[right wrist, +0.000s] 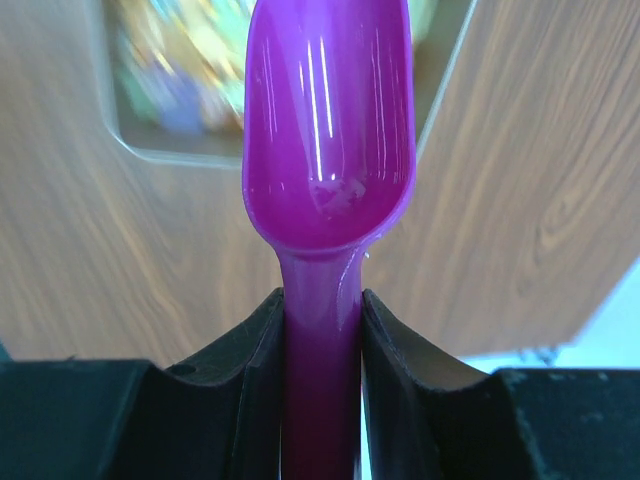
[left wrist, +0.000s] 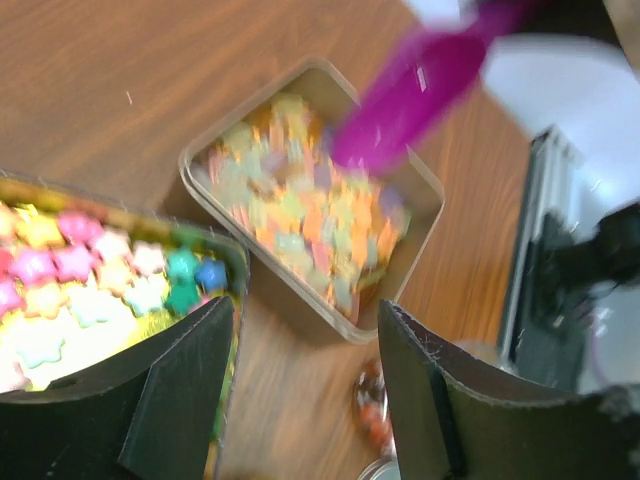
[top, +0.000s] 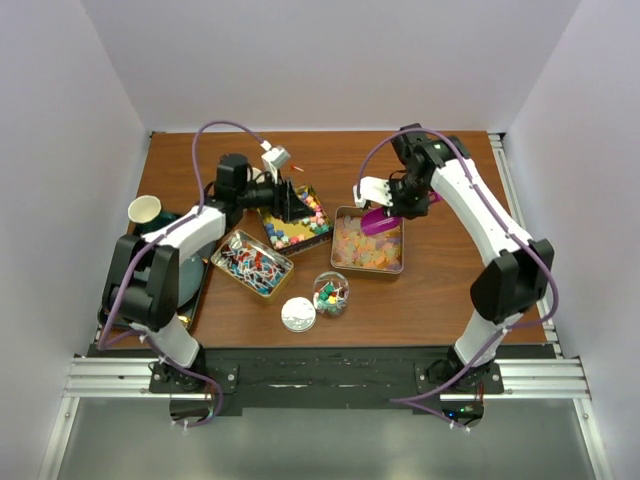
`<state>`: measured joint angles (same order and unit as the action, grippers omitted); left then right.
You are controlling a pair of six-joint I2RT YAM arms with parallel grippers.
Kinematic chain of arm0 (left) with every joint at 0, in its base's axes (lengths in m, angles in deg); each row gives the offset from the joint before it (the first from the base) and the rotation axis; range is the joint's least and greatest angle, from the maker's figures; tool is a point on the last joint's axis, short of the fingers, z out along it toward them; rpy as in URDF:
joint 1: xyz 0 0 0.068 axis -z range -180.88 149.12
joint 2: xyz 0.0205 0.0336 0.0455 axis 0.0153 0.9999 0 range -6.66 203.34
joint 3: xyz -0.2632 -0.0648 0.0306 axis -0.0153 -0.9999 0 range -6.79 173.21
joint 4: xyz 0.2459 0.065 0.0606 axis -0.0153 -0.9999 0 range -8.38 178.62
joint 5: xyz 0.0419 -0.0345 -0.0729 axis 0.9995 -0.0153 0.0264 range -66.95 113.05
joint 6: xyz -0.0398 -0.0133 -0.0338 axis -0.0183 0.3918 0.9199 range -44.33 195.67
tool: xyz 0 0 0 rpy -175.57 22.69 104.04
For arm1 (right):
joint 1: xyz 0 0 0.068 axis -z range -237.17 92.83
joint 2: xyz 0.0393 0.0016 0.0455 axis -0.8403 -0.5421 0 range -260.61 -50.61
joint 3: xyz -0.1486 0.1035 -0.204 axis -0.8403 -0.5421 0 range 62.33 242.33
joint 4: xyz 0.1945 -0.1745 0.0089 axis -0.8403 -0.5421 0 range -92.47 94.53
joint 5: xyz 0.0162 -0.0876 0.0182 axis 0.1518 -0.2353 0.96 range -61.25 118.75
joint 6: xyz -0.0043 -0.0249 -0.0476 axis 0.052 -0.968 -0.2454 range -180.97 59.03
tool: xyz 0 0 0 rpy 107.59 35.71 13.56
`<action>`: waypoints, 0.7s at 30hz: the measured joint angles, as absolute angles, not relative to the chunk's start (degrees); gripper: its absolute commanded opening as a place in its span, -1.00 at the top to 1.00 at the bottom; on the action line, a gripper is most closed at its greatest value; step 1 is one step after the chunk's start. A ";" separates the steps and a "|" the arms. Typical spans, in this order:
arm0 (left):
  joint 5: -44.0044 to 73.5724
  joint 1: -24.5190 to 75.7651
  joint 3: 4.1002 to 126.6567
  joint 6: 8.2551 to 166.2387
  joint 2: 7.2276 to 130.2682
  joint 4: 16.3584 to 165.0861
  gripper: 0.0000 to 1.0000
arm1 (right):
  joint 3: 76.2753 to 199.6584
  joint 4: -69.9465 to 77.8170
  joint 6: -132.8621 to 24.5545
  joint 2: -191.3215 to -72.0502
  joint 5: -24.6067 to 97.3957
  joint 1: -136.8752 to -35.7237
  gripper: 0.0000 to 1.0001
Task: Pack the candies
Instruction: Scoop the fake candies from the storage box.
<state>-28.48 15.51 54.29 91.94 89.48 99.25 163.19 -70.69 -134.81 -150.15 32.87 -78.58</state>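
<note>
Three open tins hold the candies: red, blue and white wrapped ones [top: 252,262], bright multicoloured ones [top: 298,222] [left wrist: 90,290], and pale orange-pink pieces [top: 368,245] [left wrist: 300,215]. My right gripper [top: 388,207] [right wrist: 322,320] is shut on the handle of a purple scoop [top: 377,221] [right wrist: 328,130] [left wrist: 420,90]. The scoop's bowl is empty and hangs over the pale tin's far half. My left gripper [top: 300,205] [left wrist: 305,390] is open with nothing between its fingers. It hovers over the multicoloured tin.
A small glass jar [top: 330,293] [left wrist: 375,405] holding some candies stands near the table's front, with its round lid [top: 298,314] beside it. A paper cup [top: 145,209] and a dark tray [top: 190,275] sit at the left. Behind the scoop a blurred tin [right wrist: 170,70] shows.
</note>
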 measured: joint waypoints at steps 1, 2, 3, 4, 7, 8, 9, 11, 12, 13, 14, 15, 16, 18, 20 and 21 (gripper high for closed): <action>-27.56 16.03 53.11 89.78 88.32 97.98 -0.29 | 164.04 -71.00 -135.73 -151.38 31.10 -78.58 1.00; -26.34 16.95 51.47 87.39 87.03 96.87 -0.29 | 165.03 -71.15 -136.84 -152.78 29.22 -78.60 1.00; -24.92 18.06 49.24 84.75 85.63 96.39 -0.29 | 165.81 -71.13 -138.03 -154.06 27.34 -78.60 1.00; -23.96 19.02 47.47 83.15 84.65 96.24 -0.28 | 166.32 -71.02 -139.10 -155.20 25.46 -78.65 1.00; -20.05 23.44 41.07 78.52 81.79 96.76 -0.26 | 166.49 -70.69 -142.33 -157.30 20.35 -78.95 1.00; -19.11 24.97 39.32 77.54 81.26 97.15 -0.25 | 166.49 -70.58 -143.38 -157.78 18.84 -79.11 1.00; -18.21 26.24 37.92 76.81 81.11 97.92 -0.25 | 166.49 -70.41 -144.39 -158.04 17.49 -79.35 1.00; -16.75 27.50 35.91 76.01 81.17 99.25 -0.23 | 166.47 -69.86 -146.16 -158.22 14.97 -79.76 1.00; -16.24 27.66 35.40 75.87 81.31 99.80 -0.22 | 166.45 -69.53 -146.83 -158.22 14.10 -79.98 1.00; -15.65 27.66 35.05 75.77 81.59 100.63 -0.21 | 166.45 -69.12 -147.55 -158.22 13.03 -80.13 1.00; -15.32 27.66 34.90 75.55 81.94 101.42 -0.21 | 166.43 -68.72 -148.21 -158.22 11.98 -80.35 1.00; -15.15 27.66 34.84 75.39 82.38 102.33 -0.21 | 166.10 -68.02 -148.87 -158.22 10.93 -80.57 1.00; -15.04 27.66 34.79 75.24 82.88 103.36 -0.20 | 165.75 -67.46 -149.50 -158.22 9.99 -80.85 1.00; -15.02 27.72 34.53 74.93 83.97 105.70 -0.18 | 164.33 -66.01 -150.61 -158.22 8.24 -81.31 1.00; -15.06 27.96 34.38 74.93 85.20 107.58 -0.17 | 162.38 -64.68 -151.58 -158.22 6.75 -81.95 1.00; -15.04 28.14 34.14 74.96 85.81 108.67 -0.16 | 161.42 -64.09 -151.97 -158.24 6.23 -82.34 1.00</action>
